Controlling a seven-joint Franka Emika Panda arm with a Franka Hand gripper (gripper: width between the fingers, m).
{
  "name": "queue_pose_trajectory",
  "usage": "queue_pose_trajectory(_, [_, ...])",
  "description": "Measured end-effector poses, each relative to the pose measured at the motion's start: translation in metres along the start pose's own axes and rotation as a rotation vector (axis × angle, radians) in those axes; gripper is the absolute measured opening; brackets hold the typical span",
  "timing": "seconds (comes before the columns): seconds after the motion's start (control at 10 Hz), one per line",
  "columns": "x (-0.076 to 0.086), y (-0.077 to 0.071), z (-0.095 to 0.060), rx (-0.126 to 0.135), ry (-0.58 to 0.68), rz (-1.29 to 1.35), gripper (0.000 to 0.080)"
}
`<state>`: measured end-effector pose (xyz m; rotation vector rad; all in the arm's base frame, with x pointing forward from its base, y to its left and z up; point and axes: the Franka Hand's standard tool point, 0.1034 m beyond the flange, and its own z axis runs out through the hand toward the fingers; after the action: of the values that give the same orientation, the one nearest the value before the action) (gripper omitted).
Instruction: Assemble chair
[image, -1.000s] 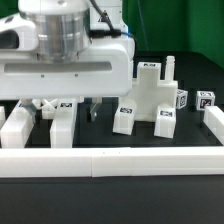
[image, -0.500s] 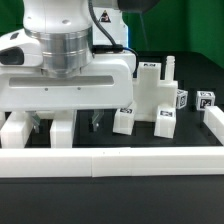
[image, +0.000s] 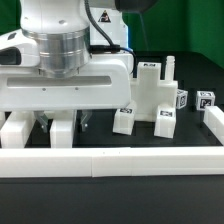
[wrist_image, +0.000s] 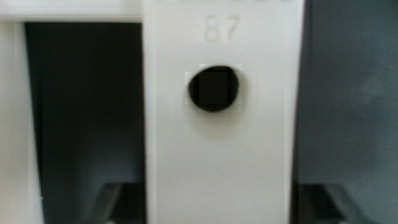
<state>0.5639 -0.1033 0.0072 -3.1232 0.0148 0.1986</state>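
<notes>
Chair (image: 150, 95) parts are moulded in smooth white plastic: chunky slabs and square posts, several bearing black-and-white square tags. On the dark surface (image: 100, 141) we count one partly built upright group, one loose piece with two joined bars at the exterior view's left, and two small tagged pieces (image: 182, 98) at the exterior view's right. One low white rail (image: 110, 160) runs along the front.

The jaws straddle the right bar of the loose piece (image: 62, 131), and the upright group stands apart from them toward the exterior view's right. In the wrist view, one flat slab (wrist_image: 222, 150) with a single dark oval hole (wrist_image: 214, 88) lies between the two dark fingers (wrist_image: 121, 203). We cannot tell whether the jaws clamp it.
</notes>
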Motion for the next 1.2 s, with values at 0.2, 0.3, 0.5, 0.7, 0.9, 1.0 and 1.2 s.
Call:
queue_pose_trajectory(0.2, [0.000,-0.001,0.000,-0.001,0.000,-0.001,0.0282])
queue_pose_trajectory(0.3, [0.001,-0.003,0.000,-0.003,0.000,-0.007,0.0282])
queue_pose_trajectory(0.5, [0.003,-0.009,-0.008,-0.003,0.008,-0.013,0.0282])
queue_pose_trajectory(0.7, [0.001,-0.024,-0.055,-0.003,0.050,-0.050,0.0284])
queue_pose_trajectory(0.9, [-0.003,-0.027,-0.086,-0.002,0.074,-0.085,0.0284])
queue_pose_trajectory(1.0, [-0.008,-0.034,-0.112,0.010,0.100,-0.089,0.0284])
queue_pose_trajectory(1.2, [-0.014,-0.046,-0.125,0.020,0.115,-0.082,0.0284])
